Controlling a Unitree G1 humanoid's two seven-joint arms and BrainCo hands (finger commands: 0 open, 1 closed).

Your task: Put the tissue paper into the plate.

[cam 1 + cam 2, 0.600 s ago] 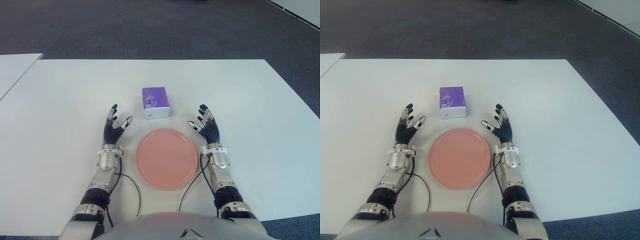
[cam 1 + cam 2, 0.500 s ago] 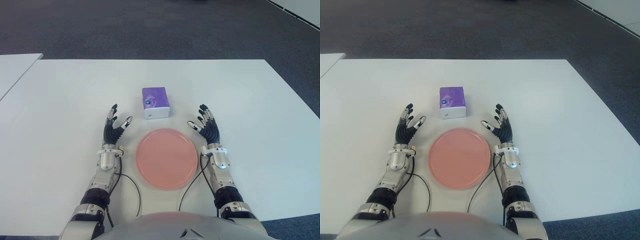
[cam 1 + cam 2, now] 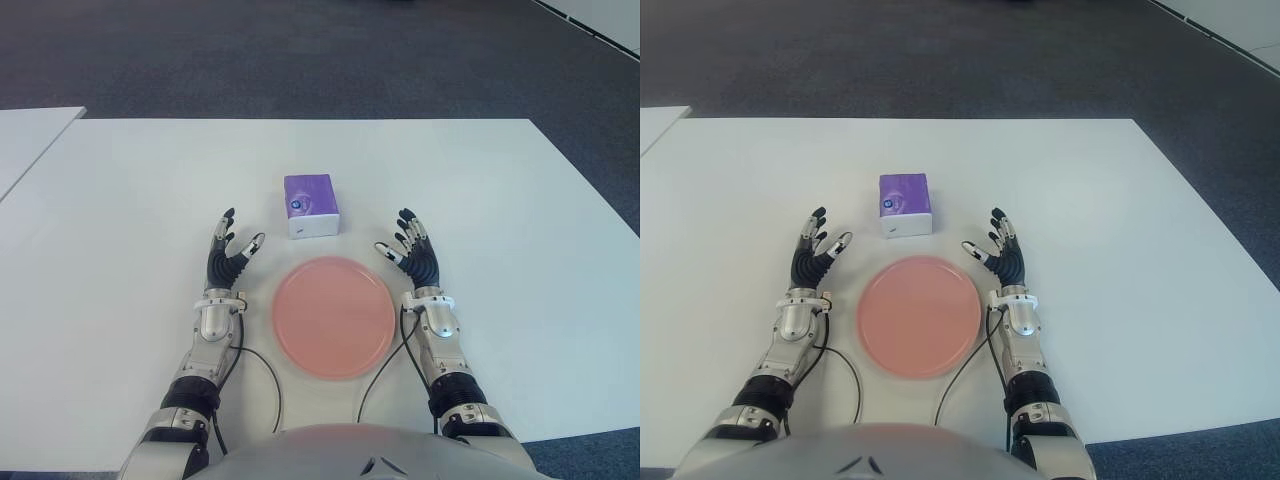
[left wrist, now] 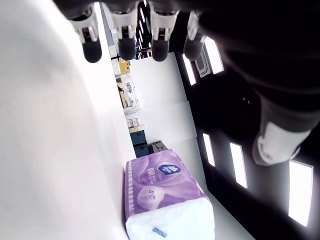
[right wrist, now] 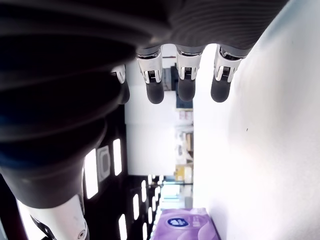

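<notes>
A purple and white tissue pack (image 3: 311, 205) stands on the white table (image 3: 120, 200), just beyond the round pink plate (image 3: 333, 316). The plate has nothing in it. My left hand (image 3: 229, 255) shows left of the plate, fingers spread and holding nothing. On the plate's other side my right hand (image 3: 411, 252) is spread the same way, with nothing in it. Both hands are short of the pack, which shows ahead of the fingers as tissue pack (image 4: 165, 197) in the left wrist view and tissue pack (image 5: 186, 231) in the right wrist view.
Black cables (image 3: 262, 375) trail from both wrists over the table near its front edge. A second white table (image 3: 25, 140) stands at the far left. Dark carpet (image 3: 300, 50) lies beyond the table's far edge.
</notes>
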